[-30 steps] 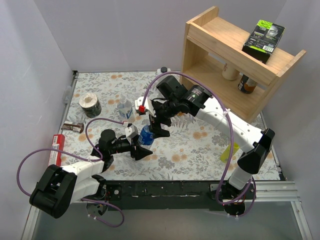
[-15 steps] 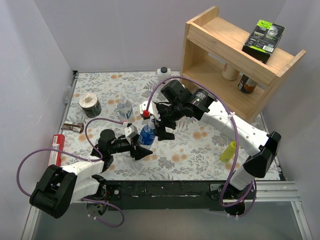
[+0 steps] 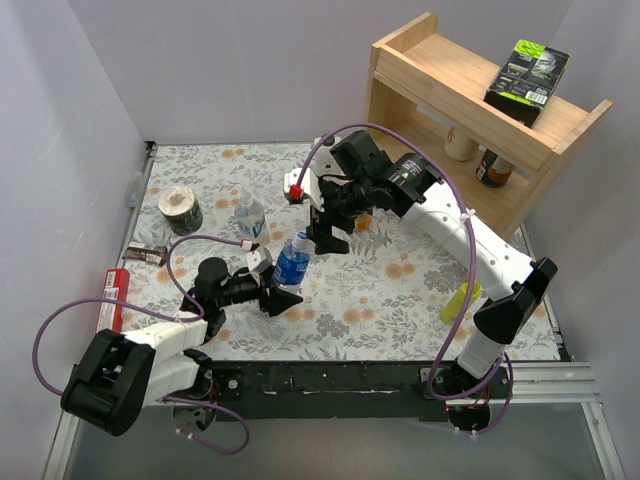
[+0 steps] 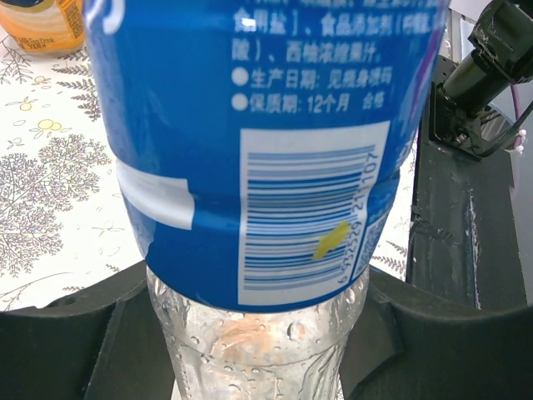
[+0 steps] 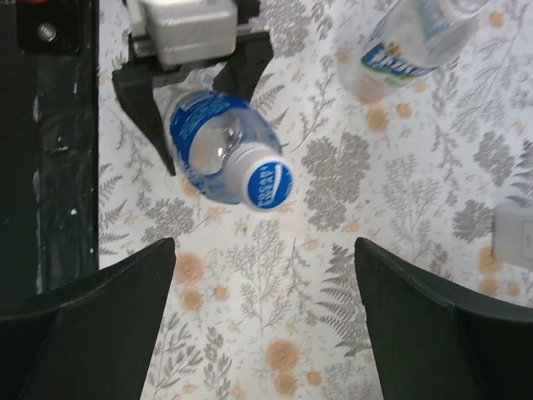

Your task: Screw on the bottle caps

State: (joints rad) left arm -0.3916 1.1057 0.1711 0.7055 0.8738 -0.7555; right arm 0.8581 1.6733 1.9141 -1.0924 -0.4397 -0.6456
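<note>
The left gripper (image 3: 278,296) grips the lower body of a blue-labelled bottle (image 3: 292,262), one finger pressed to each side below the label; the bottle's cap (image 5: 265,182), white-rimmed with a blue top, sits on its neck. The right gripper (image 3: 332,235) hangs above with its jaws spread wide and nothing between them; in its wrist view the capped top lies ahead of the gap, clear of both fingers (image 5: 108,317). A second bottle (image 3: 250,214) stands on the table (image 3: 400,300), well to one side of both grippers.

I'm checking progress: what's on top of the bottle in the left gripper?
A blue-and-white cap sits on the bottle that the left gripper holds. It covers the neck threads, so how tightly it is screwed on cannot be seen.
</note>
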